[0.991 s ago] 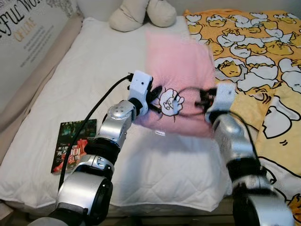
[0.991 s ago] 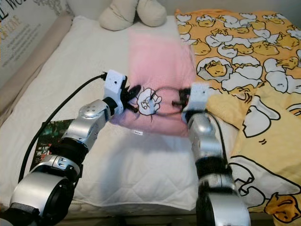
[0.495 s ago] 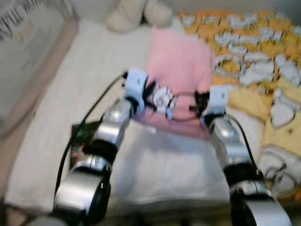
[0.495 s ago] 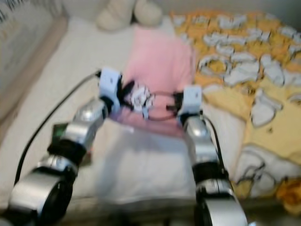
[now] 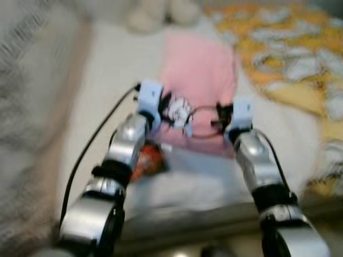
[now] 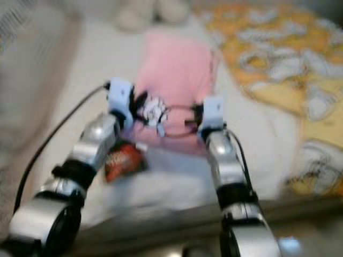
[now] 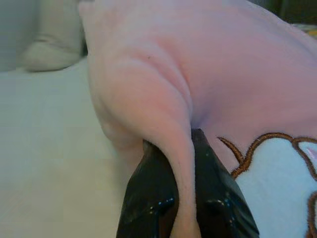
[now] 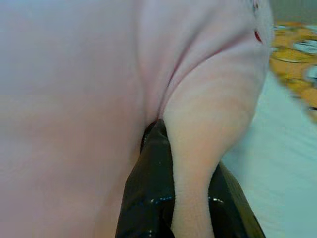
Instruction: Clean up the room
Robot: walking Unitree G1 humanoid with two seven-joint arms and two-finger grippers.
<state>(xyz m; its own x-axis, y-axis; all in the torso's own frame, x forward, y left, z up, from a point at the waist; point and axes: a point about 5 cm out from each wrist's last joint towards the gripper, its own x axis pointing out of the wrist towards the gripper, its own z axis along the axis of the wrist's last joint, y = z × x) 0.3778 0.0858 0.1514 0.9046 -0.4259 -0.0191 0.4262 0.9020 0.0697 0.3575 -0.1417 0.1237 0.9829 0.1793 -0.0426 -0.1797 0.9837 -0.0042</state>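
blur smears both eye views, so edges and patterns are hard to read. in the left eye view the pink pillow is held up at centre frame above a white mattress (image 5: 110, 80), its near edge lifted between the two arms. the left gripper (image 5: 165, 110) sits at that edge left of centre, beside a white embroidered patch (image 5: 179, 111) whose design is too smeared to make out; the right gripper (image 5: 221, 115) is right of centre. a yellow patterned quilt (image 5: 289, 59) fills the upper right, cut off by the frame. a pale plush toy (image 5: 161, 13) at the top edge is cropped and shapeless. a red and dark flat thing (image 5: 146, 160) lies lower left of centre, partly hidden behind the left arm.

in the left wrist view the black fingers (image 7: 148, 198) are pinched together on a ridge of pink cloth, tips buried in the fold. in the right wrist view the fingers (image 8: 146, 193) likewise clamp a pink fold, tips hidden.
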